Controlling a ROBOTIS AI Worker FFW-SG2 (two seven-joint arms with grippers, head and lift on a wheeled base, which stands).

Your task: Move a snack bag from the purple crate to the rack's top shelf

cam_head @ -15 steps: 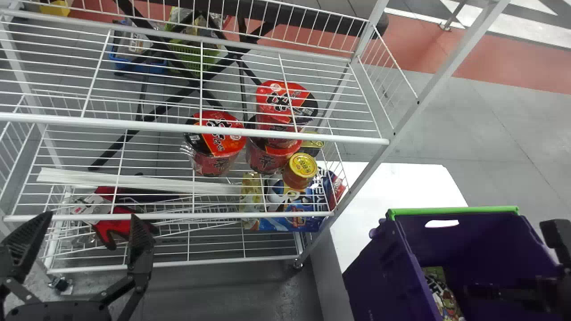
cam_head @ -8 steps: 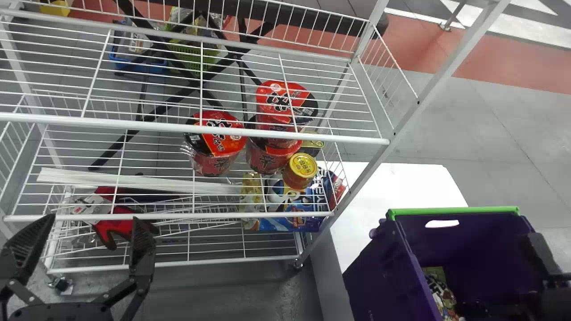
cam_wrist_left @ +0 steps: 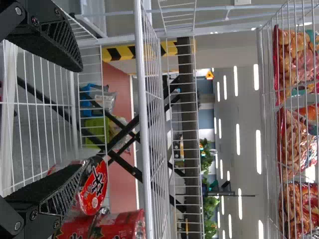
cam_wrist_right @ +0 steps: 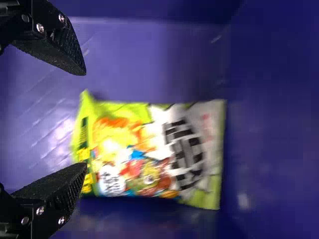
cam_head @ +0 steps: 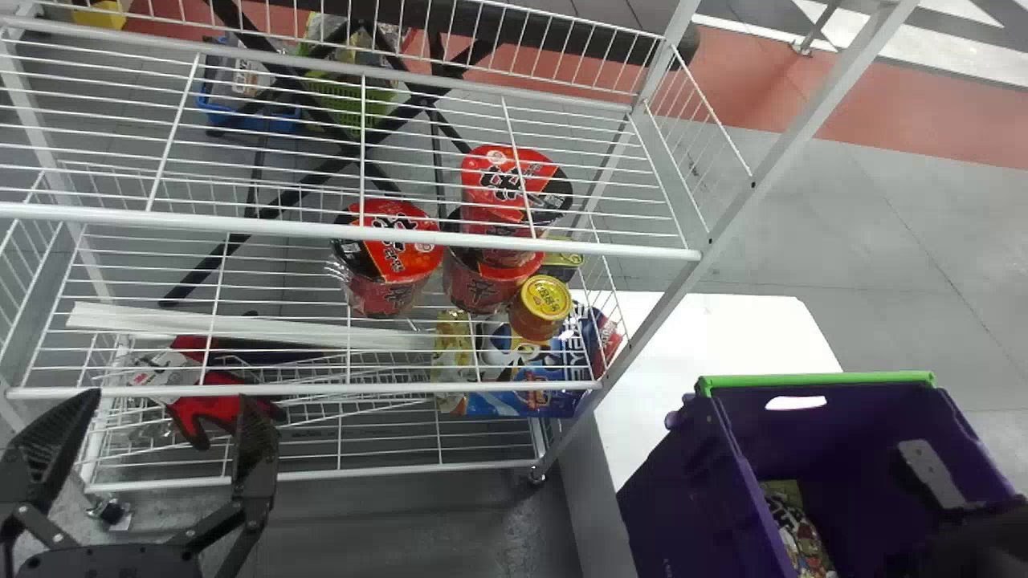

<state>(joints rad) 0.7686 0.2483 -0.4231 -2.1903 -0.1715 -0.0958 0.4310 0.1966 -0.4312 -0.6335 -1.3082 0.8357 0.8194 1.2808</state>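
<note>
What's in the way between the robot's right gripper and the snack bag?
Nothing visible: the right gripper is open, facing the snack bag inside the purple crate, with no other item between them.

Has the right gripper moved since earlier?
Yes: in the head view the right gripper went left, from the right edge of the purple crate into it.

The crate (cam_head: 683, 490) is purple, the snack bag (cam_wrist_right: 154, 154) green-and-white.
</note>
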